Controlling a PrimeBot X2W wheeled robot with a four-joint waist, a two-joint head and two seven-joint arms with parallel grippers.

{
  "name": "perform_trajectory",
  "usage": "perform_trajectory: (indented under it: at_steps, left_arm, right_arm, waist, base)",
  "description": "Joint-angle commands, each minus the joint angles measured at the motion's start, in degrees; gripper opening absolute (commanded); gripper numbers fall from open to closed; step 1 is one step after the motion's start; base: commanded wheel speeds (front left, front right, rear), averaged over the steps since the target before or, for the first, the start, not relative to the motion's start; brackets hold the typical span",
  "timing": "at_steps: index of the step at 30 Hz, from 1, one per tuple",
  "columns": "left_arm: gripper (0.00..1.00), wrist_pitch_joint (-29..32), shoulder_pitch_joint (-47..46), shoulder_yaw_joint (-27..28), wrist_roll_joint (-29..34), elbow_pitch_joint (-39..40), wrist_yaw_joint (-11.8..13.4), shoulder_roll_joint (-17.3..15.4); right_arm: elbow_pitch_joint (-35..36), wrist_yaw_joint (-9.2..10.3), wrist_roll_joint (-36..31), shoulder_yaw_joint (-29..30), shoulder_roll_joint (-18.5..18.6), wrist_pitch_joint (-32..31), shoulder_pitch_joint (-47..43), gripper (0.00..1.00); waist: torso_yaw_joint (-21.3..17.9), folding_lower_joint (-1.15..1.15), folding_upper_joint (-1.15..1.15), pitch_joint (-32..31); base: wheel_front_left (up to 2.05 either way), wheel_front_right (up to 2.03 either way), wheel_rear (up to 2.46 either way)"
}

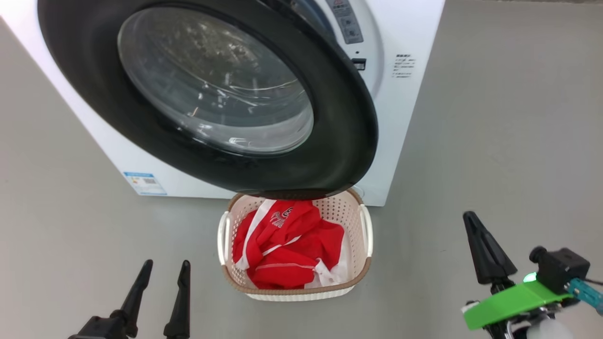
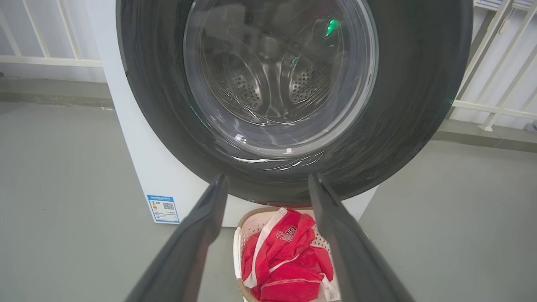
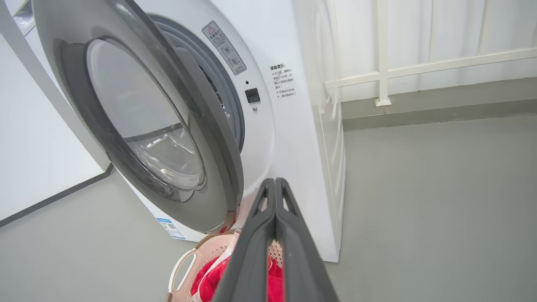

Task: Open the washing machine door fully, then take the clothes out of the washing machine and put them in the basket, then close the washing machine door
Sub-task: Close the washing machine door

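The right gripper (image 1: 471, 221), pressed together and empty, should push the washing machine door (image 1: 339, 117) squarely home by its right rim, the spread left gripper (image 1: 167, 264) clear of the basket (image 1: 292, 293).

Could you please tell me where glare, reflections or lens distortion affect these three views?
Head view: sharp, with pale streaky reflections on the glass of the round glossy black-rimmed door. Left wrist view: a green glint on that glass, and the open left claw looks soft near the lens. Right wrist view: wide-angle bowing of the white washing machine, the shut right claw looming large.
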State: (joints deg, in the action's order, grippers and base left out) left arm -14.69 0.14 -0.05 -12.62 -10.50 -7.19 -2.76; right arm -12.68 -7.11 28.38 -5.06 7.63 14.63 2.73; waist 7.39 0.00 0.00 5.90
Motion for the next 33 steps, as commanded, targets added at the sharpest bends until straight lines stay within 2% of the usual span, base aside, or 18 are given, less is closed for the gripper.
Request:
perform_trajectory:
  at_steps: [1,18,33]
  left_arm:
    - [1.00,-0.3,-1.5,1.6,-0.4,1.7,-0.3,-0.3]
    - [1.00,-0.3,-6.4,-2.3,-4.4,2.0,-0.3,-0.1]
    - [1.00,-0.3,-9.3,-3.8,-6.6,2.5,-0.3,-0.1]
  right_arm:
    - [1.3,-0.37,0.4,-1.9,1.0,0.4,2.5,0.00]
    - [-2.2,-0.37,1.5,-9.2,2.7,0.4,16.9,0.00]
    - [-4.0,-0.37,2.0,-10.5,3.8,0.4,23.2,0.00]
  waist:
    - [1.2,0.00,0.00,1.0]
    - [7.3,0.00,0.00,7.7]
    - [10.3,0.00,0.00,12.3]
  base:
    - [0.00,0.00,0.00]
    - [0.00,0.00,0.00]
    - [0.00,0.00,0.00]
